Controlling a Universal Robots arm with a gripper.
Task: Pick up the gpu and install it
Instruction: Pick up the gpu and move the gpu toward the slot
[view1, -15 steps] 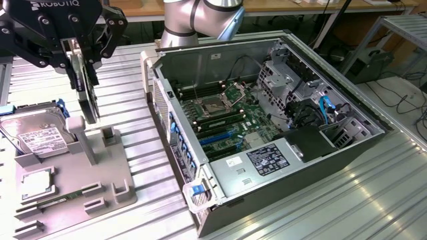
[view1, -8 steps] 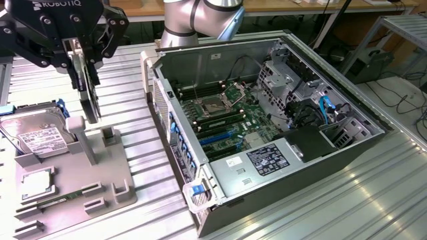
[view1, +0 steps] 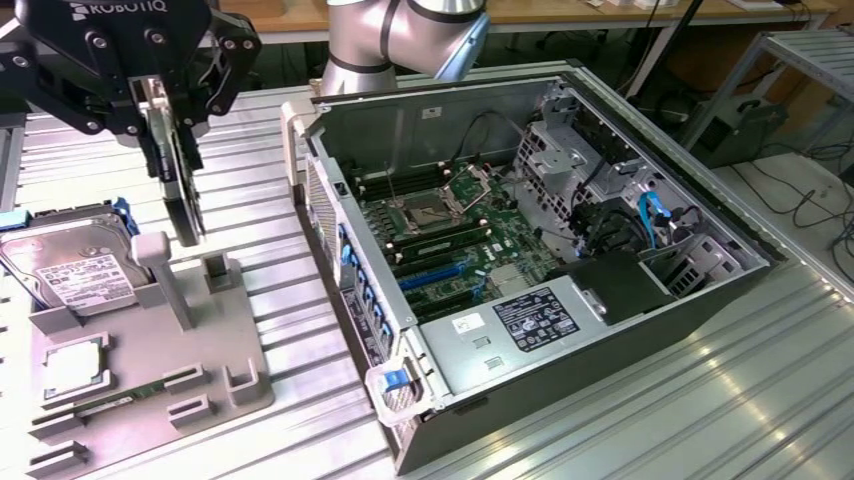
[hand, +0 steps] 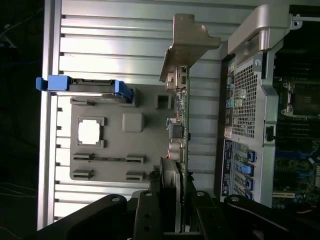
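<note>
My gripper (view1: 158, 112) is at the exterior view's upper left, shut on the gpu (view1: 182, 195). The card hangs upright and edge-on below the black fingers, its lower end just above the grey holder stand (view1: 187, 320). In the wrist view the gpu (hand: 184, 135) runs away from the gripper (hand: 172, 210) as a thin green board with a black fan block beside it. Its silver end bracket (hand: 187, 42) is at the far end. The open computer case (view1: 534, 260) lies on its side to the exterior view's right, with the motherboard (view1: 447, 230) exposed.
On the grey stand are a silver hard drive (view1: 74, 265) with blue rails, a square processor chip (view1: 74, 365) and a narrow memory stick (view1: 114, 400). Everything sits on a ribbed aluminium table (view1: 694, 400). The case's rear wall (hand: 245, 100) stands close beside the card.
</note>
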